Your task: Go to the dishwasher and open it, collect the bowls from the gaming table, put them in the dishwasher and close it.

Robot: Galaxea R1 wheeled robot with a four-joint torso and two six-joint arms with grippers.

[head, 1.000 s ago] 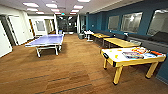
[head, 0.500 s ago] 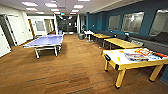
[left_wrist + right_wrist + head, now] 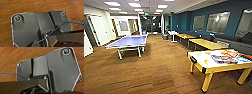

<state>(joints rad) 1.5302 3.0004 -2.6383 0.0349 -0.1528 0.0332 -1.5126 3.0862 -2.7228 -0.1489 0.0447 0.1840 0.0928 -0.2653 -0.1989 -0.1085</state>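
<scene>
White-topped gaming table (image 3: 216,61) cut off at right | bowls indistinct | claw states: cannot tell, fingers hidden

One high camera over the room, two wrist cameras looking down at the floor.

The head view looks forward and a little down from high, along the wooden floor (image 3: 146,72): the gaming table (image 3: 204,62) is near on the right, a table-tennis table (image 3: 129,42) farther on the left, a far corridor behind. Both wrist views face down, close to the robot's own dark plate, with the same wooden floor behind it; this floor is what all views share.
</scene>
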